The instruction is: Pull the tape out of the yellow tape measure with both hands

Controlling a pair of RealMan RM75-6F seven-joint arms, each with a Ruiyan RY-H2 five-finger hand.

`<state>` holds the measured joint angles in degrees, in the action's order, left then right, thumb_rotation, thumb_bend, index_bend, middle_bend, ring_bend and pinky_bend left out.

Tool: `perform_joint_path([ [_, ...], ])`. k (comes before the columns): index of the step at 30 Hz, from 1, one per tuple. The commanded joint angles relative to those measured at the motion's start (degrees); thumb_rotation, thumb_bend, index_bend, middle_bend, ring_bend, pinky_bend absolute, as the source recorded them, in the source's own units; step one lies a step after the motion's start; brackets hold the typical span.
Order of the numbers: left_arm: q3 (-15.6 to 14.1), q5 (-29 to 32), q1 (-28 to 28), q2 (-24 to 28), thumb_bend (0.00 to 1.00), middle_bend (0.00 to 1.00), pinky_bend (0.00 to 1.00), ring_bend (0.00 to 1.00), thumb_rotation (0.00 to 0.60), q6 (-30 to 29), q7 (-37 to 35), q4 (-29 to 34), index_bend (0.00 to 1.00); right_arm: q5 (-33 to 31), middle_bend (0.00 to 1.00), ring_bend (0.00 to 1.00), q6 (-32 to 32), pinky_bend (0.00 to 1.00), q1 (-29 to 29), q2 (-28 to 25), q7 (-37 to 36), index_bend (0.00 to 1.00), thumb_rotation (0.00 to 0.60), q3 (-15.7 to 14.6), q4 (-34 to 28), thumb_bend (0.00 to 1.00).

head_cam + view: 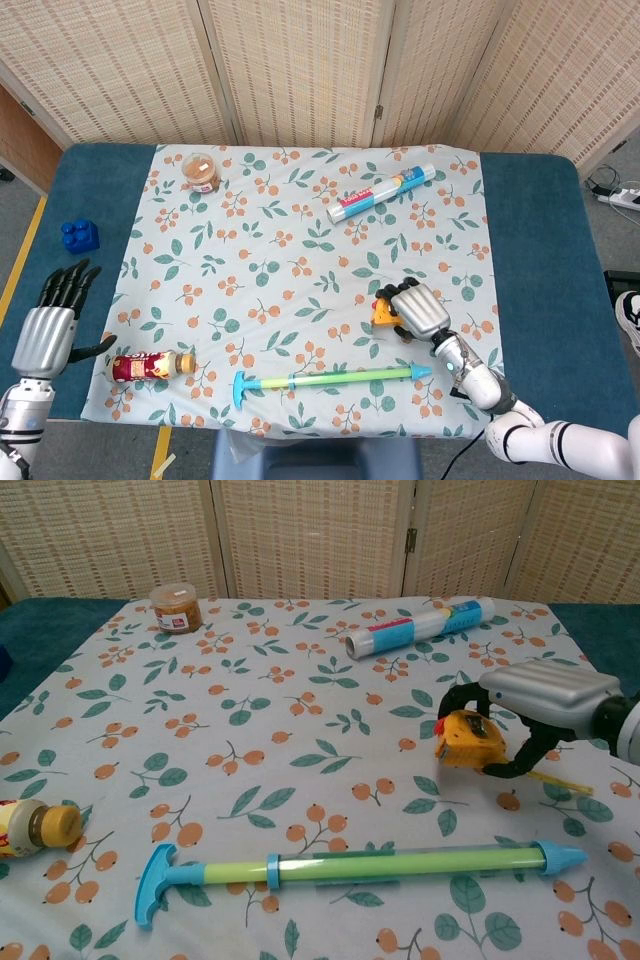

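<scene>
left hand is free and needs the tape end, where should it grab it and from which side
Probably the thin yellow tape strip sloping down toward the cloth behind the right hand, which holds the tape measure. The left hand would best pinch its free end from above.

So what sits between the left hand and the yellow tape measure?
In the head view, the bottle lies beside the left hand; onward to the tape measure, only patterned cloth.
</scene>
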<state>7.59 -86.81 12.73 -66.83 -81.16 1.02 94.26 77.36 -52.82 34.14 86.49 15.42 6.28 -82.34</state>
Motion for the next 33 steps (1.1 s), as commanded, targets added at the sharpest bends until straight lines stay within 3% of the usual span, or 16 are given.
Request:
perform_joint_path([
  [1, 2.26, 0.12, 4.16, -0.45, 0.17, 0.05, 0.00, 0.06, 0.600, 4.08, -2.32, 2.79, 0.05, 0.71, 0.51, 0.37, -1.14, 0.23, 1.20, 0.65, -8.00, 0.55, 0.600, 2.97, -3.70, 0.33],
  [7, 4.88, 2.09, 9.38, -2.31, 0.18, 0.05, 0.00, 0.06, 0.600, 9.04, -4.43, 6.69, 0.05, 1.66, 0.51, 0.38, -4.04, 0.23, 3.11, 6.72, -16.36, 0.55, 0.600, 6.40, -2.51, 0.33],
  [14, 6.54, 3.85, 13.35, -5.50, 0.18, 0.05, 0.00, 0.06, 0.600, 11.36, -3.71, 9.92, 0.02, 3.98, 0.51, 0.38, -8.77, 0.23, 5.30, 15.74, -26.56, 0.55, 0.600, 9.04, 3.44, 0.33],
  [24, 7.54, 5.32, 17.61, -9.62, 0.18, 0.05, 0.00, 0.06, 0.600, 13.26, -1.50, 12.73, 0.01, 6.27, 0.50, 0.38, -12.78, 0.23, 8.24, 25.37, -34.75, 0.55, 0.600, 9.94, 13.01, 0.33],
  [33, 7.60, 7.56, 20.75, -14.56, 0.18, 0.05, 0.00, 0.06, 0.600, 14.20, 2.73, 11.53, 0.01, 6.32, 0.51, 0.38, -13.97, 0.23, 9.45, 29.26, -36.82, 0.55, 0.600, 10.05, 17.05, 0.33],
])
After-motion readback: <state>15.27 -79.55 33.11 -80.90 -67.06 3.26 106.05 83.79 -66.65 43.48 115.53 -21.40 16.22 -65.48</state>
